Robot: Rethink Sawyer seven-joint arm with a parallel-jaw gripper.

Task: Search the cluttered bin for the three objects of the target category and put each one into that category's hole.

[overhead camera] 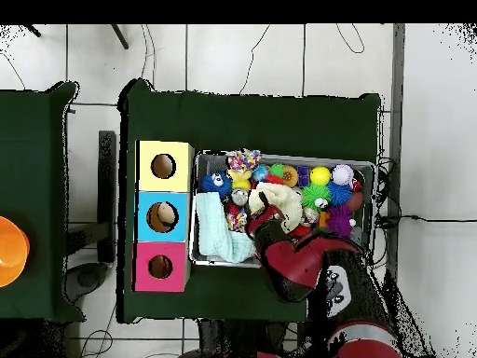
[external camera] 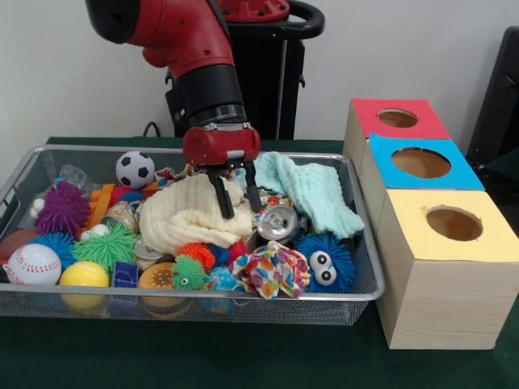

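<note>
Nearest you, the yellow box [external camera: 442, 271] is sitting in front of the blue box [external camera: 418, 170], with the red box's hole [external camera: 397, 118] farthest back. Your gripper [external camera: 235, 198] is hanging over the middle of the bin [external camera: 203, 302], jaws fully open and seemingly empty, tips reaching the cream cloth [external camera: 190, 215]. From there, the hole is lying well off toward the boxes' side.

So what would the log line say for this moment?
claw: open, over cream cloth | bin: cluttered | red box hole: nothing going in
</note>
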